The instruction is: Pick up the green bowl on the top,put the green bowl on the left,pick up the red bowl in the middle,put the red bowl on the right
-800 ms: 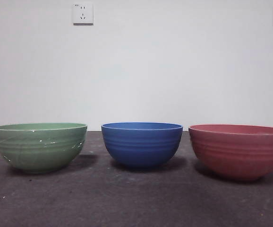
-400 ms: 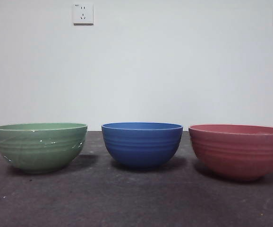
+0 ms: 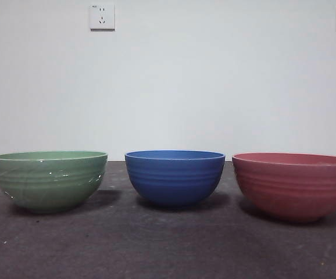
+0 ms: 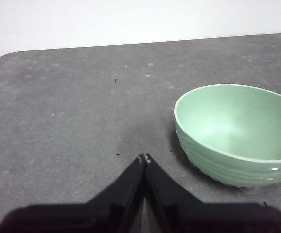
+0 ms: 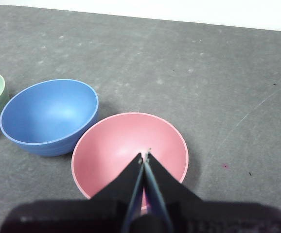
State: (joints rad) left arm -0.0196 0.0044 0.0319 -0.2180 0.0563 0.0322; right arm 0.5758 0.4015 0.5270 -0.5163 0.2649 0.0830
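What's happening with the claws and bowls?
Both claws shut, empty: left claw, right claw. Green bowl left, red bowl right, blue bowl between. Nothing blocking.

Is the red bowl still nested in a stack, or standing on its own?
On its own: the red bowl sits upright and empty on the table, apart from the blue bowl.

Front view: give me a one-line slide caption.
Green bowl, blue bowl and red bowl stand apart in a row on the dark table.
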